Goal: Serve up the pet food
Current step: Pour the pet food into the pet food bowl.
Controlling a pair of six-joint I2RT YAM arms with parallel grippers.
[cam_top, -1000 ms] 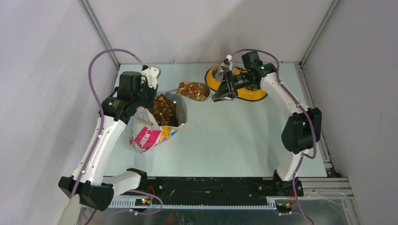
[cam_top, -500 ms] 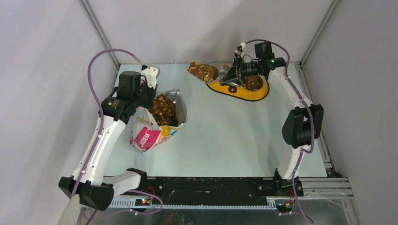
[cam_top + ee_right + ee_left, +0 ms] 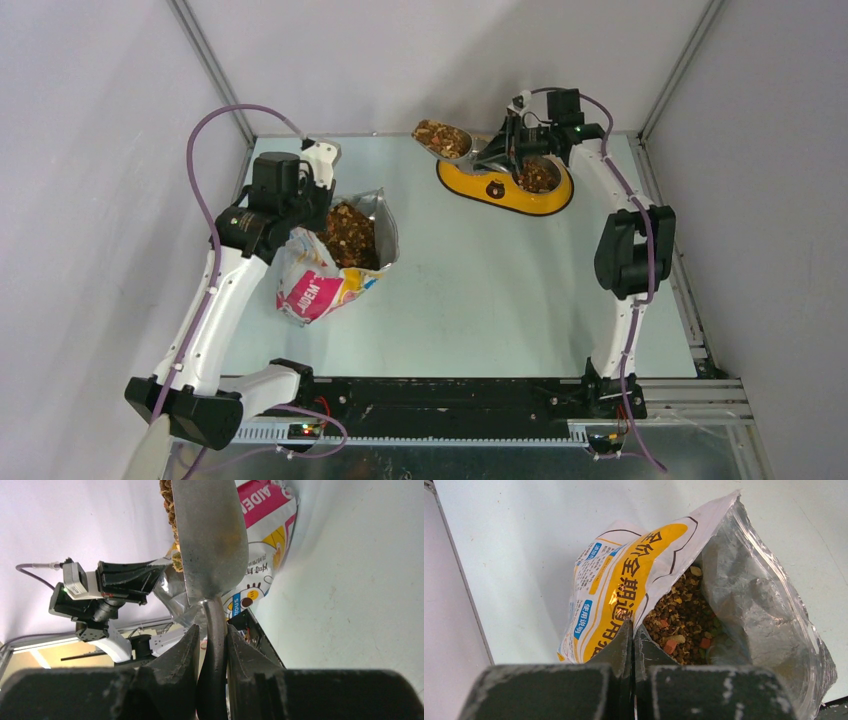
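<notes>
Two pincers busy here: left pincer [image 3: 633,630] is pressed together on the bag [image 3: 624,580] lip, so the mouth stands open with pet food [image 3: 679,615] sitting just ahead of its tips. Right pincer [image 3: 210,630] pinches the scoop [image 3: 210,535] handle, heaped end sticking out in front, held level I'd guess so nothing spills (feeder [image 3: 470,185] is right below it, one bowl filled, other I can't make out)

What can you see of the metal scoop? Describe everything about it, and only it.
The scoop is dull grey metal, with a rounded, tapering bowl and a narrow handle. The bowl is heaped with brown and tan kibble. The right gripper clamps the handle and holds the scoop in the air, roughly level, close to one end of the yellow feeder. Nothing else appears to touch it.
</notes>
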